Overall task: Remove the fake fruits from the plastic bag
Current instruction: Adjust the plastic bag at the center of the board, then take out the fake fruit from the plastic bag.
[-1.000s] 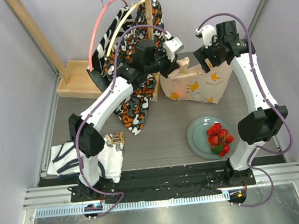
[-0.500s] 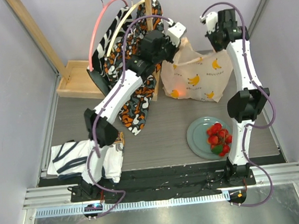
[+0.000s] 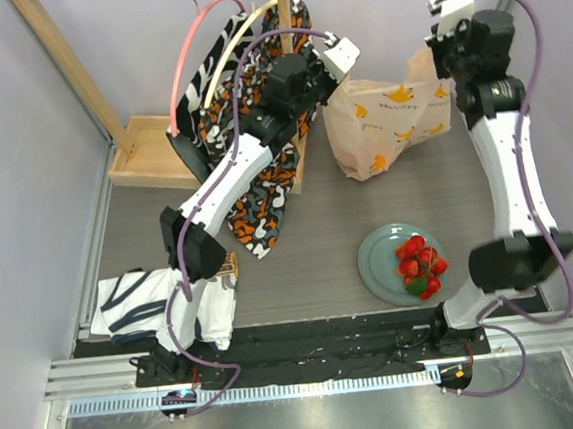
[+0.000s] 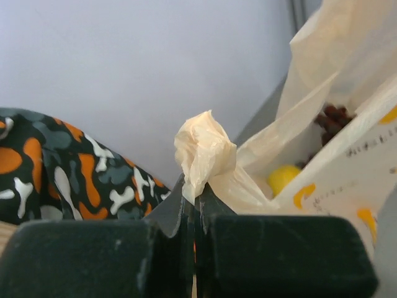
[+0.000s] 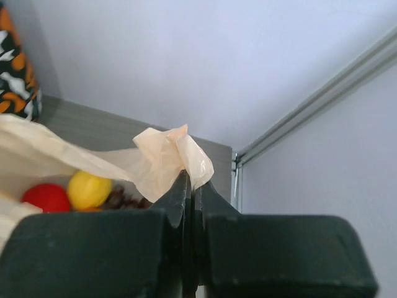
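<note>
Both arms have carried the plastic bag (image 3: 390, 130) to the right and higher than it was half a second ago, the right arm now stretched tall toward the back right corner, and the orange glow that showed through the bag's lower left side is no longer seen. The left gripper (image 4: 193, 205) has its jaws pressed together on a bunched handle loop (image 4: 201, 149) of the bag, and the right gripper (image 5: 189, 186) is likewise pinched tight on the other loop (image 5: 170, 155), so the bag hangs stretched between them near the back wall, its left end lower than its right. Whether its lower corner touches the table (image 3: 311, 263) cannot be told. Through the bag's open mouth the left wrist view shows a yellow fruit (image 4: 282, 179) and dark purple grapes (image 4: 335, 118); the right wrist view shows a red apple (image 5: 46, 197) beside the yellow one, with the grapes just to the right of the yellow one. A red berry cluster (image 3: 419, 263) lies on the round grey-green plate (image 3: 376, 262) near the right arm's base, well apart from the bag. A patterned cloth (image 3: 263, 176) hangs from the wooden rack (image 3: 150, 146) just left of the bag.
</note>
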Robot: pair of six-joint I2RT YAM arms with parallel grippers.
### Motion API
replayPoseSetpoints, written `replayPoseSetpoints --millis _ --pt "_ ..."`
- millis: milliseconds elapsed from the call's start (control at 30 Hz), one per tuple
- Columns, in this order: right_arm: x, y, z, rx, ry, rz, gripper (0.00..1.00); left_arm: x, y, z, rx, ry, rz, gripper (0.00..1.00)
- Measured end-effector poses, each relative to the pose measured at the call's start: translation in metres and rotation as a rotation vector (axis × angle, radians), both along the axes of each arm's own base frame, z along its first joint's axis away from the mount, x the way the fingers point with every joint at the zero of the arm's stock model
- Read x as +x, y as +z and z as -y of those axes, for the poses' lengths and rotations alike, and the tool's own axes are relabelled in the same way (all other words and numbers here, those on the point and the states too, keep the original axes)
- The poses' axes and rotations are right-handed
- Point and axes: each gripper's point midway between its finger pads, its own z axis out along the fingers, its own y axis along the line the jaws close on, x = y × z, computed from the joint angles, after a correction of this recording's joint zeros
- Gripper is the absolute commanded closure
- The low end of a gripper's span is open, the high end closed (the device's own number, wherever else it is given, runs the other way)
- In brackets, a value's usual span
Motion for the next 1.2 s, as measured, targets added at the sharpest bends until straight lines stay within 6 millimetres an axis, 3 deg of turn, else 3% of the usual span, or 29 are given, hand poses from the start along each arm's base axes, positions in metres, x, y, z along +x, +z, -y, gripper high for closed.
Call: replayPoseSetpoints --millis 100,200,233,267,333,367,433,500,567,600,700,800,867,967,1067,1200 --pt "-0.059 -0.007 -0.005 -0.004 0.017 0.008 0.99 -0.028 -0.011 -0.008 0.037 -0.066 -0.081 1.0" --pt "-0.105 -0.041 -0.003 -0.023 0.013 -0.037 0.99 -0.071 -0.032 -0.017 0.088 -0.169 -0.207 1.0" --pt "-0.121 -0.065 -0.002 -0.032 0.005 -0.082 0.98 -0.088 -0.042 -0.02 0.104 -0.212 -0.257 1.0" --pt "-0.135 -0.093 0.0 -0.041 -0.002 -0.138 0.8 -0.106 -0.056 -0.024 0.119 -0.252 -0.318 1.0" --pt "-0.165 -0.157 0.003 -0.06 -0.011 -0.285 0.61 -0.141 -0.087 -0.032 0.15 -0.318 -0.441 1.0" --pt "-0.178 -0.19 0.004 -0.068 -0.012 -0.375 0.41 -0.157 -0.105 -0.035 0.166 -0.346 -0.507 1.0" --pt "-0.206 -0.241 0.005 -0.071 -0.007 -0.552 0.31 -0.181 -0.136 -0.037 0.199 -0.38 -0.62 1.0" --pt "-0.23 -0.269 0.004 -0.083 0.015 -0.704 0.26 -0.2 -0.165 -0.037 0.23 -0.403 -0.728 1.0" --pt "-0.242 -0.268 -0.003 -0.068 0.056 -0.765 0.22 -0.213 -0.184 -0.037 0.245 -0.407 -0.815 1.0" --pt "-0.241 -0.255 -0.007 -0.056 0.079 -0.767 0.21 -0.217 -0.189 -0.036 0.242 -0.405 -0.844 1.0" --pt "-0.214 -0.179 -0.026 -0.024 0.179 -0.612 0.21 -0.221 -0.19 -0.032 0.217 -0.392 -0.888 1.0" --pt "-0.194 -0.106 -0.046 -0.008 0.287 -0.424 0.28 -0.219 -0.188 -0.031 0.188 -0.367 -0.908 1.0" --pt "-0.192 -0.087 -0.061 -0.006 0.358 -0.369 0.44 -0.216 -0.188 -0.032 0.169 -0.332 -0.924 1.0" --pt "-0.194 -0.105 -0.084 -0.002 0.469 -0.436 0.61 -0.206 -0.188 -0.036 0.135 -0.237 -0.943 1.0" --pt "-0.194 -0.143 -0.103 0.013 0.572 -0.571 0.71 -0.199 -0.185 -0.04 0.092 -0.16 -0.958 1.0" --pt "-0.191 -0.206 -0.115 0.07 0.632 -0.797 0.73 -0.195 -0.173 -0.041 0.025 -0.105 -0.968 1.0"
